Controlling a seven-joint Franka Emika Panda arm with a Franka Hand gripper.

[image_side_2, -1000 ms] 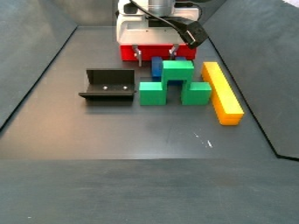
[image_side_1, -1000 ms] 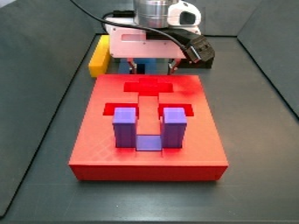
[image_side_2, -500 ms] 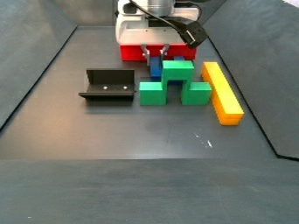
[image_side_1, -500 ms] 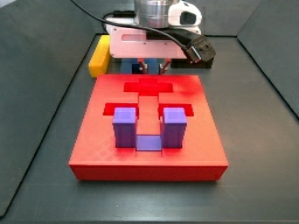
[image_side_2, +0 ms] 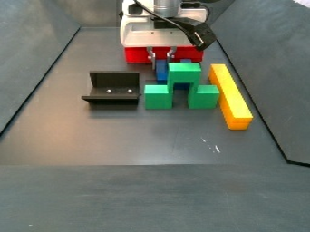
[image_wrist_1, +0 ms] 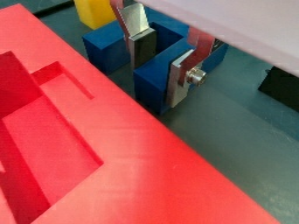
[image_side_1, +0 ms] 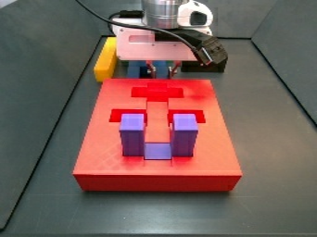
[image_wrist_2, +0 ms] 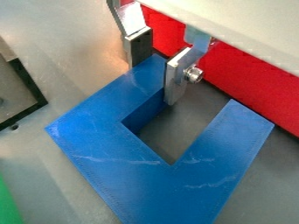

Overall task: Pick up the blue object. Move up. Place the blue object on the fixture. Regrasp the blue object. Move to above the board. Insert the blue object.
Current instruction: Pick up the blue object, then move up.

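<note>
In a wrist view the gripper has its silver fingers straddling one prong of the blue object, the pads apparently touching its faces though I cannot tell whether they are pressing; the red board lies just beside and below the gripper, and a yellow bar shows beyond it. In the other wrist picture the gripper sits over a prong of the blue object, whose U-shaped opening spreads out below the fingertips, so the hold is taken on one arm of the U, probably to leave the rest free for setting down. In a side view the gripper is low behind the board, with a purple U-shaped block seated in the board well in front of it. In the remaining side view the gripper is down at the blue object, a green stepped block just beside it and the fixture close by on the dark grey tabletop, which dark sloping walls enclose.
</note>
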